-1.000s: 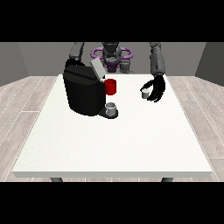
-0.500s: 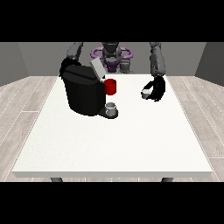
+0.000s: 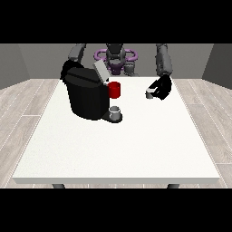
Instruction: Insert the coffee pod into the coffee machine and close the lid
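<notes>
The black robot hand at the view's right [image 3: 162, 88] is low over the far right part of the large white table [image 3: 136, 149], its fingers curled around a small grey coffee pod [image 3: 149, 94] that shows at the hand's left side, just above or on the tabletop; which of the two cannot be told. To the left, well apart from pod and hand, stands the bulky black coffee machine [image 3: 86, 94] with its grey lid [image 3: 100, 71] tilted up and open. A red block [image 3: 114, 89] sticks out at its front, and a small grey cup [image 3: 115, 112] sits on the base beneath it. The hand at the view's left [image 3: 68, 69] rests against the machine's far upper corner; its fingers cannot be made out. Bare white tabletop lies between pod and machine, and the whole near half of the table is open.
</notes>
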